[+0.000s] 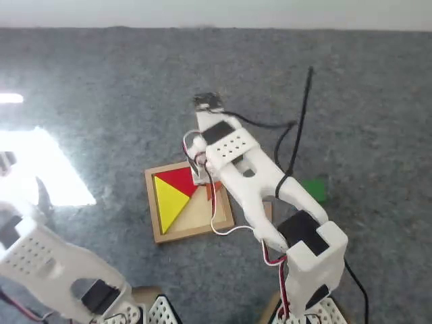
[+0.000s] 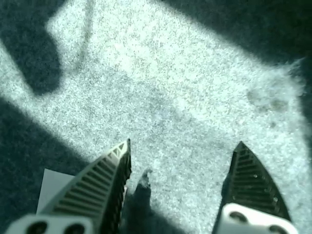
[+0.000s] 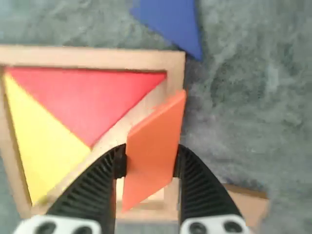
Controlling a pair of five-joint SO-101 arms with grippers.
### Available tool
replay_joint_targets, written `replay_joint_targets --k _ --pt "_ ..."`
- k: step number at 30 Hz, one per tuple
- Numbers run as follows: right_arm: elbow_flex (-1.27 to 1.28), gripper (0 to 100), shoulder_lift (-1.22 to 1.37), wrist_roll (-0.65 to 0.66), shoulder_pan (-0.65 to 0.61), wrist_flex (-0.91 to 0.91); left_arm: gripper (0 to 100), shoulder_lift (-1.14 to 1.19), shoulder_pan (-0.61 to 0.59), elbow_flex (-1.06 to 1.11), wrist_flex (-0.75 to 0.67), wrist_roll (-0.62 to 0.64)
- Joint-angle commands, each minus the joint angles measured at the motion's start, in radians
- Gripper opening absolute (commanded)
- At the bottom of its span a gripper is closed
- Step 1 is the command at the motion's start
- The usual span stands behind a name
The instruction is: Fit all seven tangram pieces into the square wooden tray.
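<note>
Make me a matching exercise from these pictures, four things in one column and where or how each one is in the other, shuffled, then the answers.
Column one:
1. orange piece
2. red triangle
3. blue piece
4. left end effector

Column two:
A. lying inside the wooden tray
B. open, above bare carpet
C. gripped by the right end effector
D. on the carpet, outside the wooden tray

Pairs: 1-C, 2-A, 3-D, 4-B.

Pale wooden tray (image 1: 191,232), fuzzy grey cloth (image 1: 101,88).
</note>
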Motion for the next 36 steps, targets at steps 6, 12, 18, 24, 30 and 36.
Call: replay_joint_targets --k 6,12,18,24,30,36 --pt "0.046 0.7 0.027 -0.187 -0.036 -0.196 32 -0.014 0.0 -0.022 -0.015 -0.008" --pt "0.046 0.9 0.051 -0.183 -0.061 -0.194 32 -0.017 0.0 -0.022 -0.015 -0.006" --pt "0.049 1.0 0.054 -0.137 -0.056 -0.173 32 -0.014 -0.002 -0.022 -0.015 -0.006" --pt "0.055 1.0 0.058 -0.173 -0.033 -0.134 32 -0.014 0.0 -0.022 -0.015 -0.006" --pt "0.083 0.8 0.051 -0.175 -0.042 -0.142 32 -0.014 0.006 -0.022 -0.017 -0.006" --pt "0.083 0.9 0.051 -0.175 -0.041 -0.14 32 -0.012 0.011 -0.019 -0.015 -0.006"
